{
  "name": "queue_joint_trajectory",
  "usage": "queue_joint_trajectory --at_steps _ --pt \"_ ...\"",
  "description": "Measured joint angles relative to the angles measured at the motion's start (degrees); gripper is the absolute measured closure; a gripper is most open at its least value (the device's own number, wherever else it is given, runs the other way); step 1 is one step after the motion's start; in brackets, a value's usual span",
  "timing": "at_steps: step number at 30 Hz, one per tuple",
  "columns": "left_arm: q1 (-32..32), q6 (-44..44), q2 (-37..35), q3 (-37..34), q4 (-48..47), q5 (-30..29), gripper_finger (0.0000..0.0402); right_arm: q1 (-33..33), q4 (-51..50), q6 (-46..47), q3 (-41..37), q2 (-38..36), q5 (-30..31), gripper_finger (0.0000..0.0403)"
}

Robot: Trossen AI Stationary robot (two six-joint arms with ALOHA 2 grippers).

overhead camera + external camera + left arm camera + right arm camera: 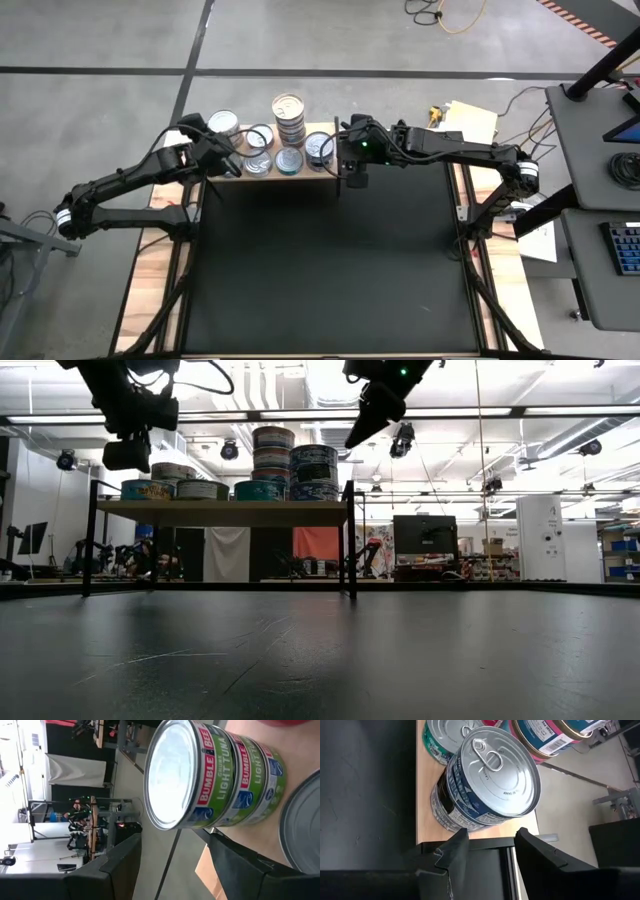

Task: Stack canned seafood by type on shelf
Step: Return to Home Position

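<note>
Quick rundown from my perch. My left gripper [228, 160] hangs over the left end of the shelf [230, 513], just above the tins there. Its fingers [115, 865] are apart with nothing between them. Right ahead of it, just past the tips, is the green tuna stack [215, 775], three cans high near the shelf's back-left corner.

My right gripper [355, 172] is at the other end, just off the shelf's right front corner by the post, jaws also apart and empty. In the low view it's up about level with the top of the blue-label stack [314, 470], just beside it and not touching. That stack is three cans high and stands right by the shelf's right edge, so that's the tight spot on that side.

Toward the middle stands the tall stack [289, 110], the highest thing on the shelf, with single tins [258, 162] in front of it. On my side of the shelf the black table [320, 260] spreads wide, from the shelf's front edge to the near edge.
</note>
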Motion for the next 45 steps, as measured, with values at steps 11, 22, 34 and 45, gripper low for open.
queue_joint_trajectory --at_steps 11,22,34,45 --pt "-0.1 0.4 -0.3 0.0 -1.6 -2.9 0.0184 0.0 -0.4 -0.9 0.0 -2.1 -2.1 0.0274" --pt "-9.8 -2.6 0.1 5.1 -1.3 5.5 0.0184 0.1 0.6 -0.8 0.0 -3.6 -6.2 0.0287" --pt "-21.1 -19.3 -0.6 23.1 3.7 68.0 0.0184 0.5 1.1 -0.9 -0.3 -3.4 -10.5 0.0283" --pt "-26.4 -21.1 -1.2 12.5 16.2 65.8 0.0184 3.4 3.1 -1.3 -3.2 -3.3 -10.9 0.0292"
